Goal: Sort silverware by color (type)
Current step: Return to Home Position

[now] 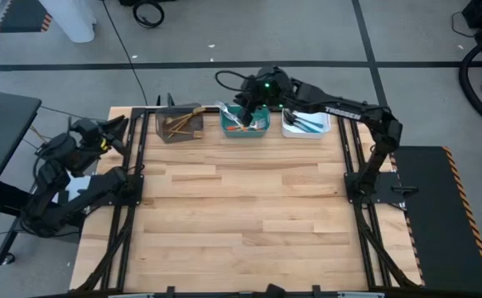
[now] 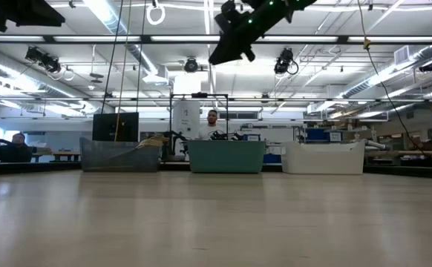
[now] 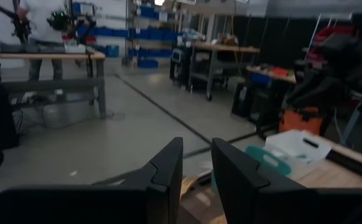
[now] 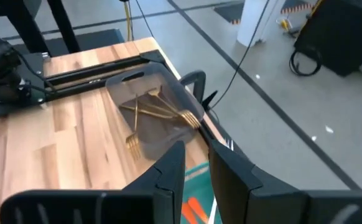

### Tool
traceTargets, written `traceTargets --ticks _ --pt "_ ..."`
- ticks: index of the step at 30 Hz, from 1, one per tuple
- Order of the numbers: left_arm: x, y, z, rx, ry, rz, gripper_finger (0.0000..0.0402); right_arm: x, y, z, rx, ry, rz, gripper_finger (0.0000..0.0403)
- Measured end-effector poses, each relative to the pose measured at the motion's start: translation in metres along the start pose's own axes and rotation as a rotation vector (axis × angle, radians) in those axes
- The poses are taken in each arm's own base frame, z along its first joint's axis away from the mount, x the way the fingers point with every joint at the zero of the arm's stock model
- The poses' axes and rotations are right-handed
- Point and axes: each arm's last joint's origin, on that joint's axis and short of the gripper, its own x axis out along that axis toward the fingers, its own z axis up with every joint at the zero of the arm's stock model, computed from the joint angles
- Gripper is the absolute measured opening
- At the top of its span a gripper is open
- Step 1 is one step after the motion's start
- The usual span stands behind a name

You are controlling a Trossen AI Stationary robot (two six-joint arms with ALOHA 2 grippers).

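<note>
Light wooden slat table [image 1: 241, 215], seen from above, with three rectangular bins in a row along its upper edge. Right gripper [image 1: 246, 109] hangs above the middle bin, upper centre of the high view. In the right wrist view its two dark fingers [image 4: 168, 174] stand a narrow gap apart with nothing between them. Directly below it, the teal plastic bin [image 1: 245, 136] contains the silver forks with orange handles [image 1: 239, 122]. To the left of this bin, the translucent grey bin [image 1: 179, 139] holds the all-gold forks [image 1: 179, 122], which lie crossed on its floor. To the right, the white bin [image 1: 306, 135] holds the silver forks with blue handles [image 1: 307, 122]. No fork lies on the bare boards.

Left gripper [image 1: 115, 129] waits folded back at the table's left edge, well apart from the bins. Its fingers [image 3: 168, 165] are likewise slightly parted and empty.
</note>
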Motion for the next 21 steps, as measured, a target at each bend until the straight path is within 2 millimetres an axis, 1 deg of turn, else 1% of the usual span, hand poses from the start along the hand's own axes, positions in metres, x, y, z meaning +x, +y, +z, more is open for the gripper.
traceTargets --ticks 6,9,12,16,21 --pt "-0.017 0.005 -0.001 -0.023 -0.073 -0.035 0.0093 -0.028 0.004 0.001 0.037 0.007 -0.006 0.0079" --pt "-0.018 0.005 -0.001 -0.024 -0.075 -0.036 0.0093 -0.043 0.006 -0.005 0.055 0.002 -0.039 0.0079" --pt "-0.017 0.005 -0.001 -0.023 -0.072 -0.048 0.0093 -0.056 0.007 -0.016 0.083 -0.011 -0.055 0.0079" --pt "-0.018 0.003 -0.001 -0.021 -0.067 -0.102 0.0093 -0.071 0.012 -0.034 0.134 -0.092 -0.043 0.0079" --pt "-0.018 0.002 -0.001 -0.020 -0.064 -0.133 0.0093 -0.085 0.018 -0.067 0.215 -0.187 -0.010 0.0079"
